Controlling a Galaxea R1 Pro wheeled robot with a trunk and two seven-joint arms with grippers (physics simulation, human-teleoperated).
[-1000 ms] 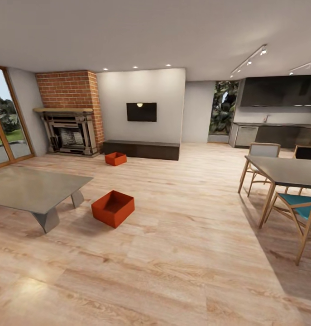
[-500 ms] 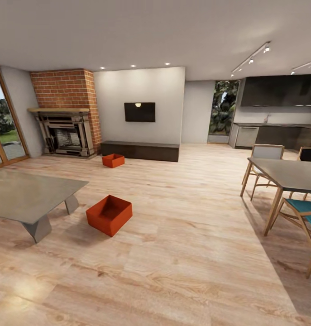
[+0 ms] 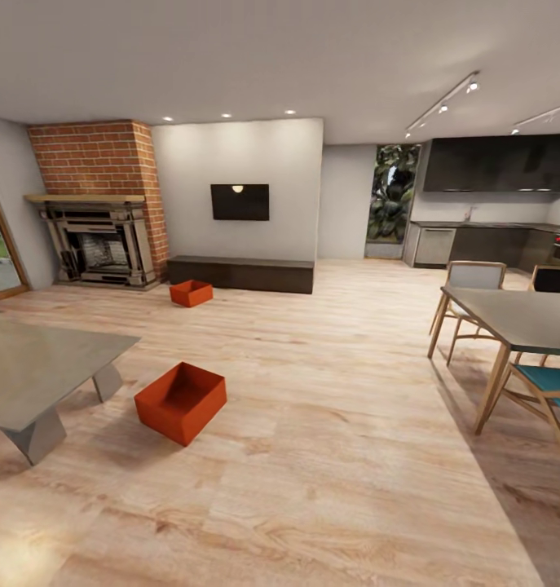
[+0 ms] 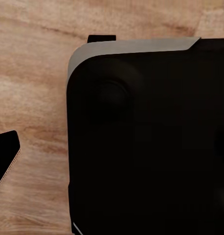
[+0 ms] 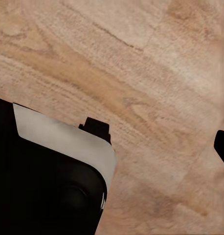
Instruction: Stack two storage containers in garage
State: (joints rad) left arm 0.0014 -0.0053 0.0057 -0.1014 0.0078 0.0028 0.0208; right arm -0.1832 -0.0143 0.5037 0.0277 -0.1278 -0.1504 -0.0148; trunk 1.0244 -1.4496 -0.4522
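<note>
Nearer storage container (image 3: 180,402) resting on the light plank floor (image 3: 337,456) just beside the grey coffee table (image 3: 35,367); farther storage container (image 3: 191,293) lying near the dark bench (image 3: 240,273) and brick fireplace (image 3: 100,208). Both still in the living room, untouched. Likely trouble: clipping the coffee table's corner while closing in, or nudging the nearer bin askew. Wrist views looking down at planks and the dark robot base (image 4: 151,142); jaws' state impossible to tell. Garage nowhere visible.
</note>
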